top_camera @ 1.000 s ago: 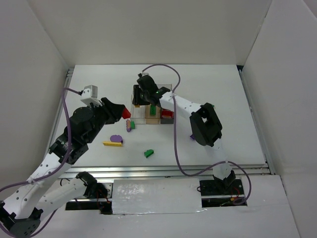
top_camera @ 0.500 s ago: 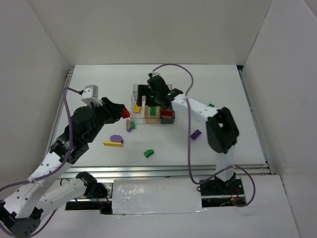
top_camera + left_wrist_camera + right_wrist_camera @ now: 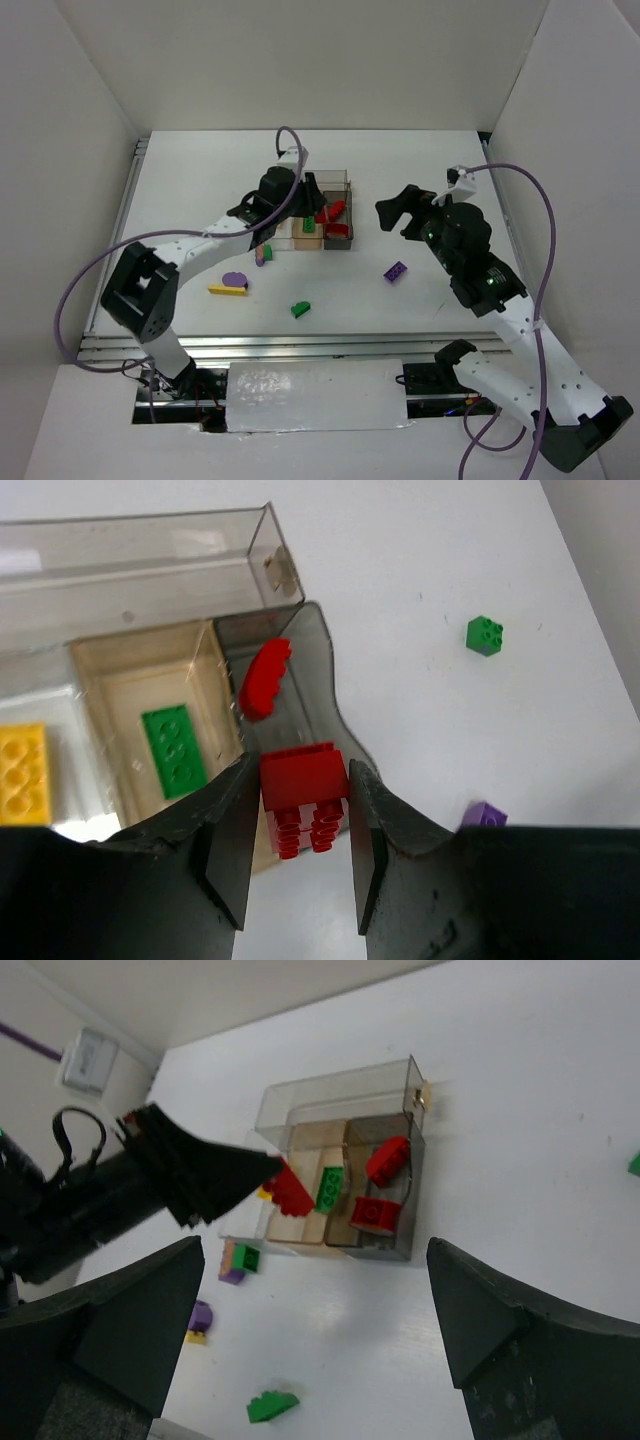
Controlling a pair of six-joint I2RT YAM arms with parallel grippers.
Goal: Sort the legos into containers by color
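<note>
Left pincer (image 3: 300,772) clamped on a small red studded plastic brick (image 3: 303,798), poised over the near end of the dark-grey-tinted narrow plastic bin (image 3: 312,685). A red rounded piece (image 3: 264,666) lies in that bin just beyond the fingertips, so reds evidently collect here and release looks due. Left of the pincer, a tan-tinted bin (image 3: 125,685) holds a green flat brick (image 3: 172,750). Right pincer (image 3: 315,1260) is spread wide and empty, apart from the bins, probably giving room. A loose purple brick (image 3: 395,271) sits on the white surface (image 3: 450,160) near it.
</note>
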